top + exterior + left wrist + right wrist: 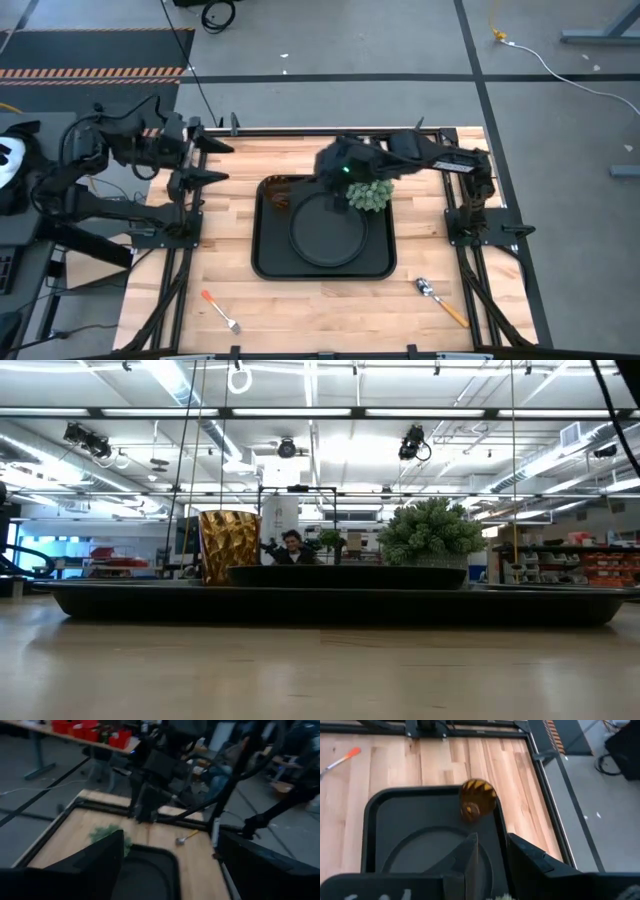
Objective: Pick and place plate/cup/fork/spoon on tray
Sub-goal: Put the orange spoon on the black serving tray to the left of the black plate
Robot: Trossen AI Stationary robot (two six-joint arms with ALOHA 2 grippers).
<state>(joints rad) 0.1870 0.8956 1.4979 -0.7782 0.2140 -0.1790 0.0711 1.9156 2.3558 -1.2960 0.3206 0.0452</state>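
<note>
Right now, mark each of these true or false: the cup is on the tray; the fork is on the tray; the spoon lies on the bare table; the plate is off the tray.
1. The cup stands on the tray. True.
2. The fork is on the tray. False: it lies on the table, near the front edge.
3. The spoon lies on the bare table. True.
4. The plate is off the tray. False: it sits inside the tray.

Grey concrete floor (400,40), black floor tape, bright ceiling strip lights (330,412), shelving
</note>
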